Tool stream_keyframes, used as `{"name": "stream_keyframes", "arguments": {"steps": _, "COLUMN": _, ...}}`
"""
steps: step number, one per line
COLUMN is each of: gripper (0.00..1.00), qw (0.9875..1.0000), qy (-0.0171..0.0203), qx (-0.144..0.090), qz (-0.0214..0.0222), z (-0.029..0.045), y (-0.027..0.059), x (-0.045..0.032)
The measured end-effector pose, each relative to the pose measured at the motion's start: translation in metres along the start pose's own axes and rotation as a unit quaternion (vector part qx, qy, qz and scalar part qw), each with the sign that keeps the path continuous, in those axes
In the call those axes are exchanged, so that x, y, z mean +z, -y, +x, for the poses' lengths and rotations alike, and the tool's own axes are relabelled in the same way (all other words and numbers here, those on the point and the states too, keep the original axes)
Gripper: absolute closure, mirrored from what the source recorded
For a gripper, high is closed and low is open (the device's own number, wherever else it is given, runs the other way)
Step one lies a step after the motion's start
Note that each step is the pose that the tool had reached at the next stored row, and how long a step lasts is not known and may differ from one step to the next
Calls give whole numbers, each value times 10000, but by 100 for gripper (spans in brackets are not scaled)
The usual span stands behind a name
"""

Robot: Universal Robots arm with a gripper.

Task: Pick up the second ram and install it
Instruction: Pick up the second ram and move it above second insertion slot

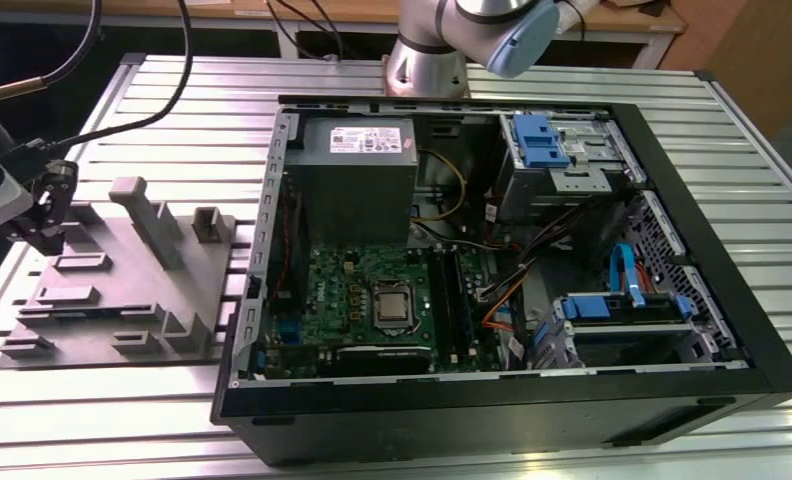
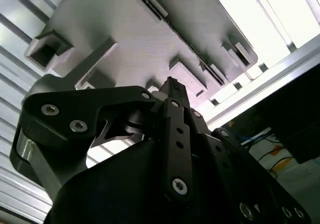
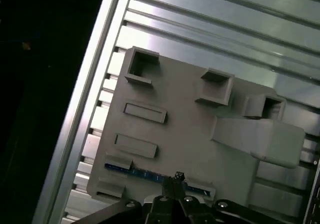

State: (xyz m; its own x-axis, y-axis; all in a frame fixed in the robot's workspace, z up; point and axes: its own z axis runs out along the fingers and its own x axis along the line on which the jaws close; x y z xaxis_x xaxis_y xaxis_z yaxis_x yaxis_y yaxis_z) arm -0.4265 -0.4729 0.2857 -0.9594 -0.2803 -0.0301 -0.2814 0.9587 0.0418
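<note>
Gripper (image 1: 43, 232) low over the grey fixture plate (image 1: 116, 300), at that plate's edge toward the exterior view's left, well apart from the open computer case (image 1: 503, 420). Plate rests flat on the slatted aluminium table (image 1: 196, 90), just beside the case.

Plate carries several square open-topped pockets, some low rectangular blocks and one grey upright post (image 1: 149, 225).

Second ram (image 3: 145, 172) stands on edge in a narrow holder along one border of the plate, seen in the first wrist view as a thin dark strip with a bluish glint. Gripper tip (image 3: 177, 178) hovers above that strip, partway along it. The gripper is shut with nothing in it; the card is down in its holder.

Case lies on its side, lid off. Inside: green board (image 1: 369, 300) on the floor, grey power supply (image 1: 356, 165) beyond it, blue-tabbed drive cage (image 1: 550, 140) in the far corner, second blue caddy (image 1: 623, 305) nearer, loose cables between them
</note>
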Motion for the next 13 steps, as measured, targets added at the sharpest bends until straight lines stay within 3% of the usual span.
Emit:
{"name": "stream_keyframes", "arguments": {"steps": 6, "gripper": 90, "qw": 9985, "qy": -22, "qx": -540, "qz": -16, "z": 1, "y": 1, "x": 26}}
{"name": "stream_keyframes", "arguments": {"steps": 10, "gripper": 90, "qw": 9959, "qy": -38, "qx": -905, "qz": -27, "z": 1, "y": 2, "x": 42}}
{"name": "stream_keyframes", "arguments": {"steps": 13, "gripper": 90, "qw": 9931, "qy": -49, "qx": -1172, "qz": -35, "z": 2, "y": 2, "x": 55}}
